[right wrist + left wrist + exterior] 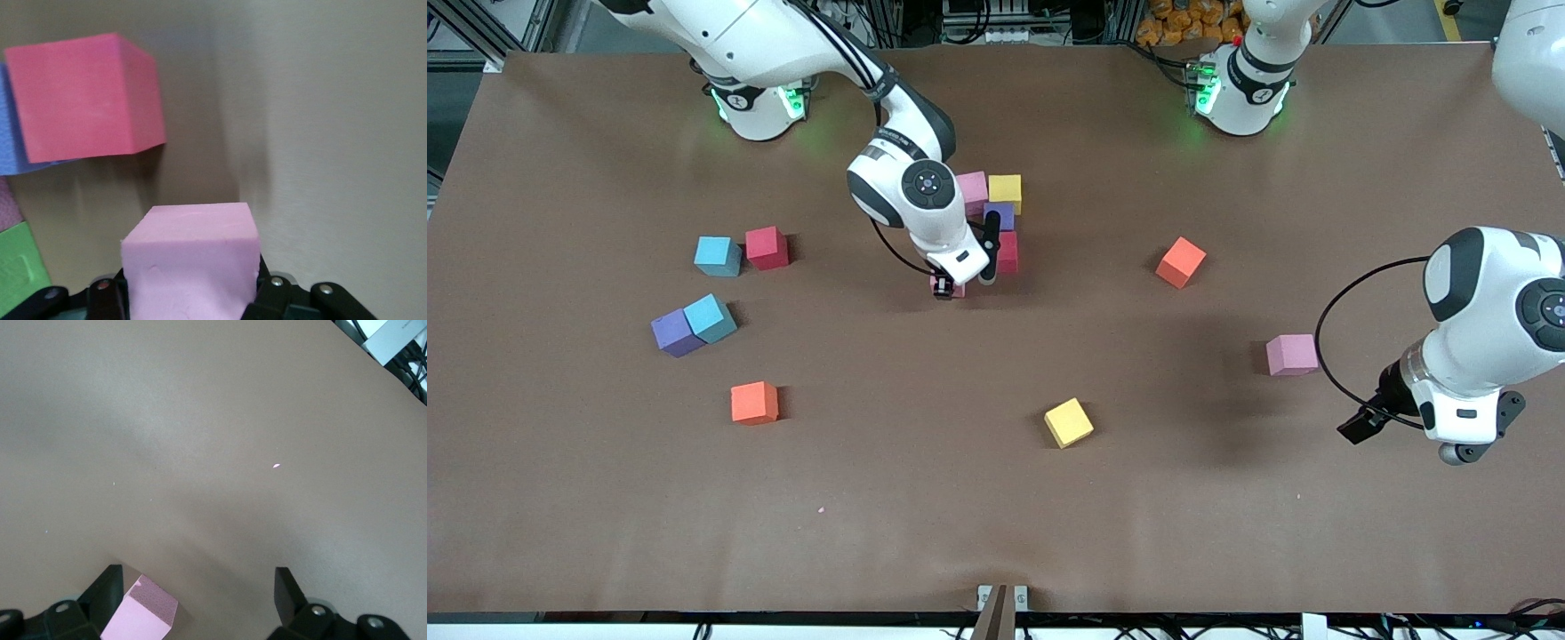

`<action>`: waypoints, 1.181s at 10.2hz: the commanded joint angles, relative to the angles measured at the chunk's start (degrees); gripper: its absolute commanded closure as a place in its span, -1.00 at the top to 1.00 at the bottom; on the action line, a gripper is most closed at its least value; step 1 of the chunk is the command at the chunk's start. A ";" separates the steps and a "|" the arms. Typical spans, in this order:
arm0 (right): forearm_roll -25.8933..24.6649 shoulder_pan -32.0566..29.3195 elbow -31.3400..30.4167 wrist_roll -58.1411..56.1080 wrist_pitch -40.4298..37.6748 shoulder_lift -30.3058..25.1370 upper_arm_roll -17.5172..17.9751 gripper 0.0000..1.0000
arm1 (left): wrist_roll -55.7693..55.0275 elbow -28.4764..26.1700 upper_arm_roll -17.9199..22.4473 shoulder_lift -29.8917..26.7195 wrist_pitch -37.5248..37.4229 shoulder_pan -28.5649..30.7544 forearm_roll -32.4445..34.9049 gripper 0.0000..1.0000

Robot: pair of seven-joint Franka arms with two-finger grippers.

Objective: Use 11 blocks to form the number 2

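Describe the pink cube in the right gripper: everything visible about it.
The pink cube is a small matte foam block with clean edges and faint surface dimples, held upright between the right gripper's fingers. It sits low beside the partly built cluster, next to the red cube. Whether it touches the table cannot be told.

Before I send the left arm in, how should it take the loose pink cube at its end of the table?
Come straight down from above onto the pink cube. It lies flat with nothing touching it, so the open left gripper can likely pinch either pair of opposite side faces, fingers squared to its edges.
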 commanded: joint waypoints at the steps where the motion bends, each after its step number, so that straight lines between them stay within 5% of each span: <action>1: -0.86 -0.45 -0.84 -0.21 2.46 1.63 2.26 -0.14 | -1.60 -0.95 -0.68 -1.43 -1.40 0.51 0.37 1.00; 4: -1.04 1.21 -0.75 -0.21 3.35 1.99 2.27 -0.15 | -1.08 -2.00 -0.76 -0.55 -1.41 0.60 0.02 1.00; 8: -0.95 1.31 -1.45 -0.21 3.53 1.99 2.44 -0.15 | 3.99 -13.74 -1.38 -1.86 5.15 4.71 -1.13 1.00; 10: -0.95 1.22 -1.98 -0.21 3.79 1.99 2.88 -0.15 | 16.28 -19.65 -7.23 -3.89 7.03 13.74 -1.12 1.00; 12: -0.95 1.22 -2.07 -0.03 3.88 2.08 3.15 -0.15 | 17.55 -21.60 -10.51 -3.72 7.12 15.80 -0.69 1.00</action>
